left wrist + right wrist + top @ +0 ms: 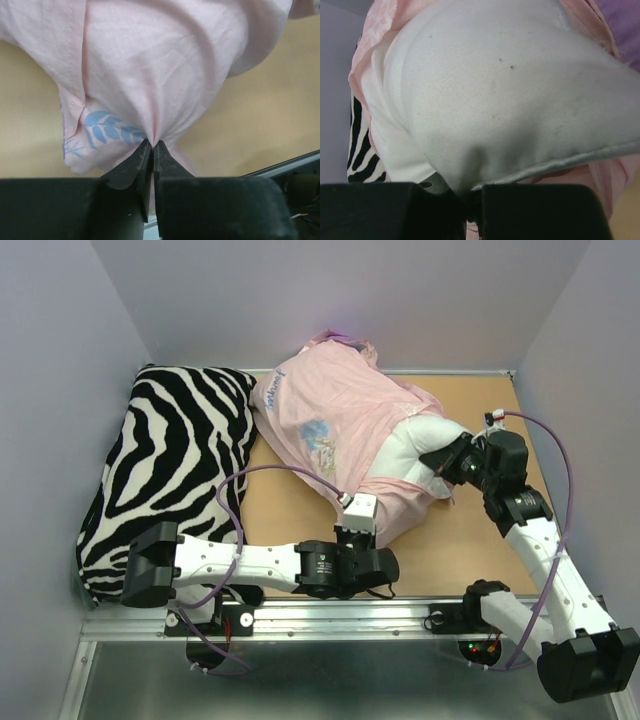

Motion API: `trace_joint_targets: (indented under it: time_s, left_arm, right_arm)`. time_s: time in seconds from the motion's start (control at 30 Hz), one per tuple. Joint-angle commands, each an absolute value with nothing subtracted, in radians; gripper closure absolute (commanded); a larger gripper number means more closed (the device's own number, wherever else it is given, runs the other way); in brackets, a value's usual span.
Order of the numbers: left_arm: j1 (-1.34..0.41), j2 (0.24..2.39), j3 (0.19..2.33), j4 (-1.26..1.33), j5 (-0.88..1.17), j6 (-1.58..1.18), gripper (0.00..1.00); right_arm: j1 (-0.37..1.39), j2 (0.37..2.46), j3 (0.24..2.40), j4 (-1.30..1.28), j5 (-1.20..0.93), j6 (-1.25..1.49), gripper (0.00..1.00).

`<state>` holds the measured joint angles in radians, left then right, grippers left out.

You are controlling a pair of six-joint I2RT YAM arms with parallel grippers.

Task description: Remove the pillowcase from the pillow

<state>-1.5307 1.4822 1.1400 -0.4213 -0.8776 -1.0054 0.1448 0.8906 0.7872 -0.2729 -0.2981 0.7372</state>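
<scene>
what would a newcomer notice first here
The bold zebra-striped pillow fills the left side of the scene. Beside it, in the middle, lies the pale pink pillowcase, with the white pillow bulging out of its right end. Each claw pinches cloth: the left claw is shut on the pillowcase's near edge, the right claw on the white pillow.

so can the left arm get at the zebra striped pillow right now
Probably not yet: the left claw is pinched shut on the thin pink fabric pillowcase, so it must let go first. The black-and-white zebra-striped pillow itself lies right beside that arm.
</scene>
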Motion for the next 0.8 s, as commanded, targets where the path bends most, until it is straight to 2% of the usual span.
trace_joint_targets:
  time_s: [0.0,0.07,0.2,0.67,0.77]
  left_arm:
    - [-1.542,1.448,1.076,-0.333,-0.838,-0.983,0.95]
    - [-1.549,1.434,1.04,-0.318,-0.815,-1.012,1.0]
    - [-1.555,1.358,0.862,-0.249,-0.743,-1.095,1.0]
    - [-1.516,1.246,0.54,-0.115,-0.64,-1.256,1.0]
    - [-1.5,1.226,0.505,-0.1,-0.638,-1.29,1.0]
  right_arm:
    - [0.15,0.905,0.962,-0.201,-0.265,0.729,0.99]
    - [0.15,0.937,0.998,-0.222,-0.24,0.716,1.0]
    - [0.15,1.011,1.124,-0.258,-0.183,0.696,0.99]
    - [0.15,1.429,1.99,-0.541,-0.015,0.638,0.99]
    - [0.149,1.483,2.071,-0.577,-0.008,0.638,0.99]
